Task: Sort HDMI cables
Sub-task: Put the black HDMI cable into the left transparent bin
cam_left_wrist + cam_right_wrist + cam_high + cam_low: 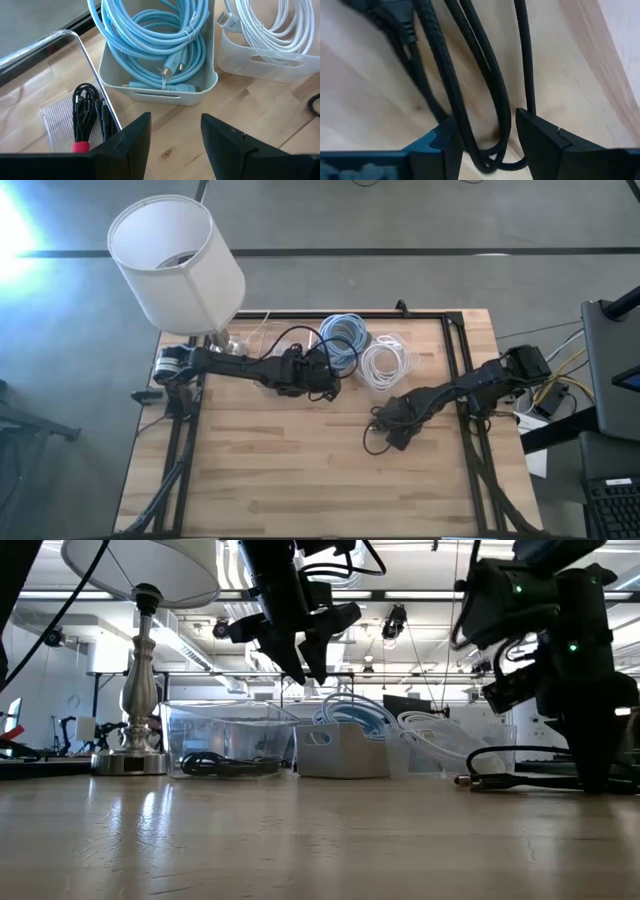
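Down at the tabletop goes the right gripper (485, 142), fingers spread on either side of a black HDMI cable (470, 90) that lies loose on the wood, strands running between the two pads but not yet pinched. From overhead, that black cable (385, 430) sits around four o'clock from the table's centre, right under the right gripper (392, 423).

Over on the other side, the left gripper (175, 145) hangs in the air with its fingers apart and nothing in them. It hovers just short of the tubs lined up along the twelve o'clock edge of the table (300, 480).

And look at those tubs! The light blue coils (160, 45) are packed into the white tub (150, 90). At its three o'clock side in the overhead view, the white coils (385, 363) fill a clear tub (260, 65). On the nine o'clock side, a thin black tied bundle (87, 112) with a red tie lies in another clear tub (70, 37).

Back at eleven o'clock, the white-shaded lamp (175, 265) stands on the table corner.
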